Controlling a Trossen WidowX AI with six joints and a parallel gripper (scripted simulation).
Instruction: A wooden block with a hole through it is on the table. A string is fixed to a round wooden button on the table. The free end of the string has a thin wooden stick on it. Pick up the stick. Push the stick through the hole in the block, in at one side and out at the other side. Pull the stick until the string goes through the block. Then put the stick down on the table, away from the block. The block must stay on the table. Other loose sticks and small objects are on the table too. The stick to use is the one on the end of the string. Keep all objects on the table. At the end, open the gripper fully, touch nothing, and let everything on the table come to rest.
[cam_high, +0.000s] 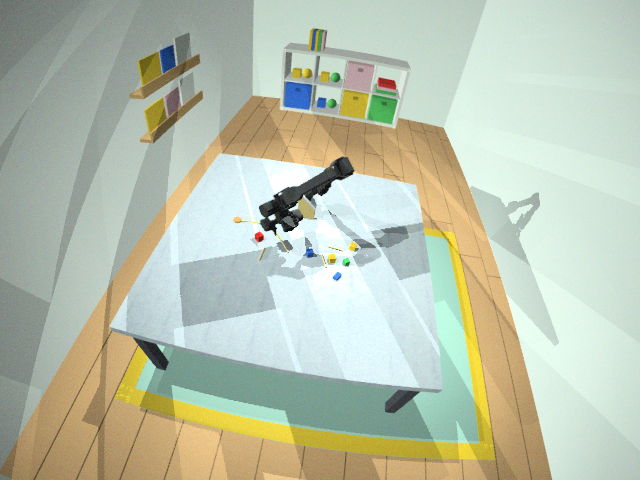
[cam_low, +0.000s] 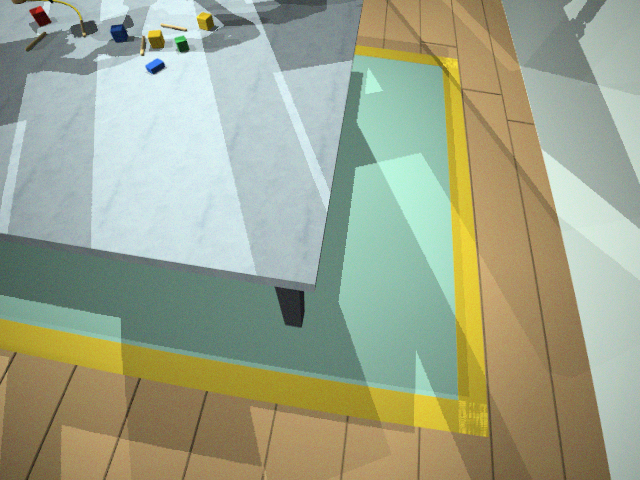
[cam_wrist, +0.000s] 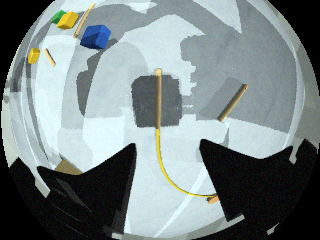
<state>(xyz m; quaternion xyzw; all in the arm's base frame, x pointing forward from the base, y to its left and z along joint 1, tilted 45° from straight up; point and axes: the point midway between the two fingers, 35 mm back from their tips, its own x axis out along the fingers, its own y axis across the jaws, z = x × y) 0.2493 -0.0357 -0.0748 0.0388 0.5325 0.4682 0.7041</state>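
The stick on the string (cam_high: 285, 247) (cam_low: 83, 28) (cam_wrist: 158, 97) lies on the table, ahead of the fingertips in the wrist view. Its yellow string (cam_low: 72, 7) (cam_wrist: 164, 170) curves back to the round button (cam_high: 237, 219) (cam_low: 18, 1) (cam_wrist: 213, 199), partly hidden by a finger in the wrist view. My gripper (cam_high: 279, 226) (cam_wrist: 168, 143) is open and empty, above the table between button and stick. The wooden block (cam_high: 306, 209) (cam_wrist: 68, 166) stands beside the arm, mostly hidden by the left finger in the wrist view. Its hole cannot be made out.
A red cube (cam_high: 258, 237) (cam_low: 39, 16) and a loose stick (cam_high: 262, 254) (cam_low: 36, 41) (cam_wrist: 233, 103) lie near the string's stick. A blue cube (cam_high: 309, 253) (cam_low: 118, 33) (cam_wrist: 96, 37), yellow cubes, a green cube (cam_low: 181, 43) and two more loose sticks lie farther off.
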